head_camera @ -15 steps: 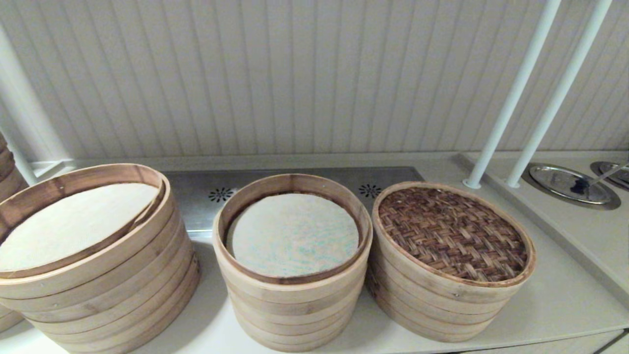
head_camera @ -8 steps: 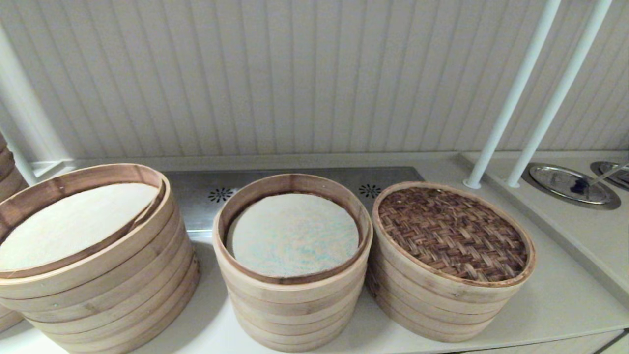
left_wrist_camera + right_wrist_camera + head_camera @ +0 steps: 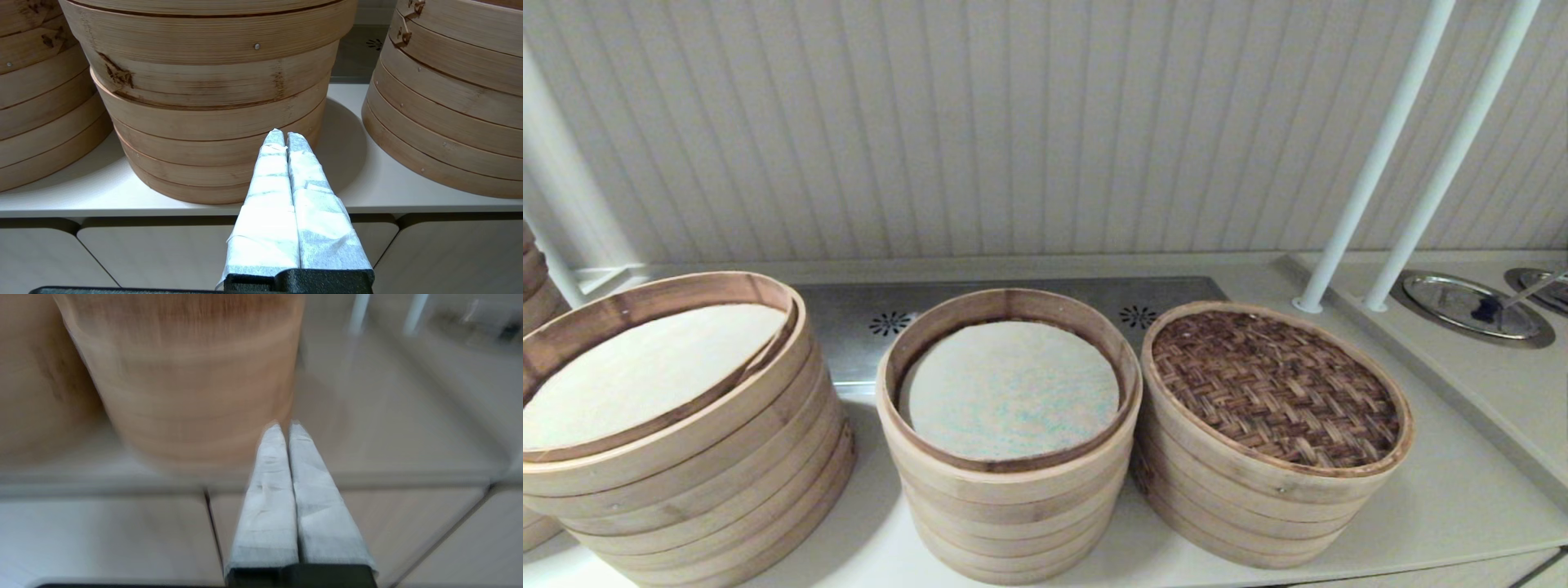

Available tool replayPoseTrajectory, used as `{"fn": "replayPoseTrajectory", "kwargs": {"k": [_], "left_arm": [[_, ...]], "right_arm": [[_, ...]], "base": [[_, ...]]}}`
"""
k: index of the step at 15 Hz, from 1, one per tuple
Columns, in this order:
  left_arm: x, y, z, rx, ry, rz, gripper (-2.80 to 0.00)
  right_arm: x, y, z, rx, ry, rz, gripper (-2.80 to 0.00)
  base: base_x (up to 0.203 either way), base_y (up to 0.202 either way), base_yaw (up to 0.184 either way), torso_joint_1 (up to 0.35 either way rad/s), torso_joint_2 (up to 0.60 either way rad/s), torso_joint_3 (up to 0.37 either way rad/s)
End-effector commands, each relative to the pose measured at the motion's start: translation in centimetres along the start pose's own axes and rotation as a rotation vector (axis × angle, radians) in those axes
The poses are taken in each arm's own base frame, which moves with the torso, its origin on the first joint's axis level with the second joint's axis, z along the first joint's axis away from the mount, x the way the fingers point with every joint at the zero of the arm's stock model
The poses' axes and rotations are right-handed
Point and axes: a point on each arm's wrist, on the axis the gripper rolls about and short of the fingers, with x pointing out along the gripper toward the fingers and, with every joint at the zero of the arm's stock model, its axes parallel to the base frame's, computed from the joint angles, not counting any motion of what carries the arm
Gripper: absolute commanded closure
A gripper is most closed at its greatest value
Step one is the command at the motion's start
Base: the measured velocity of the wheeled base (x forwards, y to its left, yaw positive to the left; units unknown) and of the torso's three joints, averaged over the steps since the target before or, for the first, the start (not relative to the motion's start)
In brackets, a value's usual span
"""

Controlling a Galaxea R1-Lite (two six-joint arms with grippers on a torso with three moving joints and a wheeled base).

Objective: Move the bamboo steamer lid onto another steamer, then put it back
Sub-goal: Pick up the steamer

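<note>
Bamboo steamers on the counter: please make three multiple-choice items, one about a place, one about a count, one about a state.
1. Where is the bamboo steamer lid?
A. on the right stack
B. on the middle stack
C. flat on the counter

2. How many steamer stacks show an uncovered liner in the head view?
A. none
B. one
C. two

3. How do the jaws of the left gripper stand?
A. wide open
B. shut, holding nothing
C. shut on the lid

Answers:
1 A, its woven brown top covers the right stack.
2 C, the wide steamer stack and the middle steamer stack are both uncovered.
3 B, the wrapped jaws touch, in front of the counter edge.
</note>
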Motion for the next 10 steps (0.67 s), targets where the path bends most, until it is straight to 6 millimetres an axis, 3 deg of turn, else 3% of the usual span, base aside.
{"fn": "replayPoseTrajectory", "kwargs": {"k": [1,5,10], "left_arm": [[0.0,0.0,0.0,0.0,0.0,0.0,0.0],[0.0,0.0,0.0,0.0,-0.001,0.0,0.0],[0.0,0.0,0.0,-0.001,-0.001,0.0,0.0]], "right_arm": [[-0.6,0.0,2.8,-0.001,-0.031,0.002,0.0],[0.0,0.0,8.0,-0.002,0.012,0.007,0.0],[4.8,0.1,14.7,-0.001,0.103,0.034,0.0]], "base": [[0.0,0.0,0.0,0.0,0.0,0.0],[0.0,0.0,0.0,0.0,0.0,0.0],[0.0,0.0,0.0,0.0,0.0,0.0]]}}
